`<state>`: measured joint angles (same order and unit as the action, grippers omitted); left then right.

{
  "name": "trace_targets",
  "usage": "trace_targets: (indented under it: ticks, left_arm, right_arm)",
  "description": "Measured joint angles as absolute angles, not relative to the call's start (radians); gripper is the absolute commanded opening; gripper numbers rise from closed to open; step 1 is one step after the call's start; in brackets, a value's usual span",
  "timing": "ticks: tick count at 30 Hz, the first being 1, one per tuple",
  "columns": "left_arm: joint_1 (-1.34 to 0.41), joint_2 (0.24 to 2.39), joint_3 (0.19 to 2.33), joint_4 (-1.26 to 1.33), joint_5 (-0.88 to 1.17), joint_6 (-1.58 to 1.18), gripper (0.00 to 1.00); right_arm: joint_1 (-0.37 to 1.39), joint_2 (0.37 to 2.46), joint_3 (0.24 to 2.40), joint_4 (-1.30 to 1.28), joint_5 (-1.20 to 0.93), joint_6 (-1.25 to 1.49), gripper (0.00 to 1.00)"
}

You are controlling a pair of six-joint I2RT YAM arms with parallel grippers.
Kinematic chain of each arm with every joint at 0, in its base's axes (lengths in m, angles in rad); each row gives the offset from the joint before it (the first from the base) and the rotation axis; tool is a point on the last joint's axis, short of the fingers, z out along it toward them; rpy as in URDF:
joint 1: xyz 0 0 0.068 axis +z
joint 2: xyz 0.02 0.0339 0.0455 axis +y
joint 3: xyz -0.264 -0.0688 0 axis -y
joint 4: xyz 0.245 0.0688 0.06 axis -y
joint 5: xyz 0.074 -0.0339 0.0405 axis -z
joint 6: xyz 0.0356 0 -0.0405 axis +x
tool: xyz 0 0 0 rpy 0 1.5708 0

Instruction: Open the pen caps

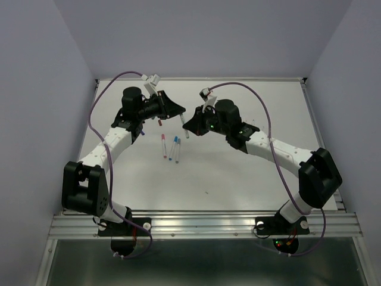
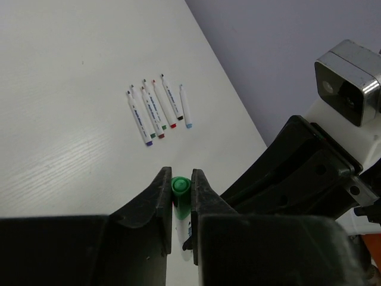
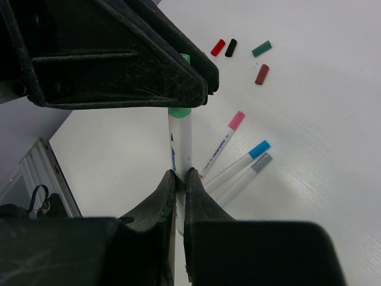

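Both grippers hold one green pen above the middle of the table (image 1: 238, 173). My left gripper (image 2: 181, 177) is shut on its green cap (image 2: 180, 187), the white barrel hanging below. My right gripper (image 3: 180, 174) is shut on that pen's white barrel (image 3: 180, 140); the green cap (image 3: 179, 112) sits at the left gripper's fingers (image 3: 149, 77) above it. In the top view the left gripper (image 1: 177, 111) and the right gripper (image 1: 191, 124) meet over the pen (image 1: 184, 130). Loose caps lie on the table: red (image 3: 218, 47), black (image 3: 231, 47), teal (image 3: 261, 48), brown (image 3: 261, 74).
Three capped pens, pink (image 3: 221, 143), blue (image 3: 239, 161) and grey (image 3: 245, 176), lie below the grippers and also show in the top view (image 1: 172, 149). A row of several uncapped pens (image 2: 158, 110) lies further off. The table's metal rail (image 1: 202, 223) runs along the near edge.
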<state>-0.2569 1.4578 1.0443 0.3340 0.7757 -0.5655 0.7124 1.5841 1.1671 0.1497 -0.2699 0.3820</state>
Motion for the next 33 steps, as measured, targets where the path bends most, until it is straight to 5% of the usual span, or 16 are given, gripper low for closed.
trace_targets:
  ticks: [2,16,28,30,31,32,33]
  left_arm:
    - [-0.257,1.458,1.045,0.334,0.778,-0.567,0.0]
    - [-0.211,1.486,1.132,0.224,0.825,-0.577,0.0]
    - [-0.029,1.597,1.434,0.247,0.702,-0.599,0.0]
    - [-0.023,1.591,1.443,0.258,0.7,-0.599,0.0]
    - [-0.023,1.587,1.436,0.258,0.7,-0.599,0.0]
    - [-0.023,1.58,1.428,0.258,0.699,-0.599,0.0]
    - [-0.023,1.573,1.414,0.264,0.698,-0.599,0.0]
  right_arm:
    - [0.712,1.588,1.168,0.15,-0.269,0.38,0.01]
    - [0.705,1.591,1.1,0.321,-0.384,0.316,0.01]
    - [0.938,1.638,0.914,0.241,-0.66,0.293,0.01]
    - [0.928,1.628,0.91,0.237,-0.601,0.294,0.1]
    - [0.923,1.613,0.907,0.233,-0.561,0.295,0.36]
    - [0.919,1.599,0.907,0.226,-0.524,0.295,0.51]
    - [0.914,1.577,0.907,0.223,-0.479,0.3,0.54]
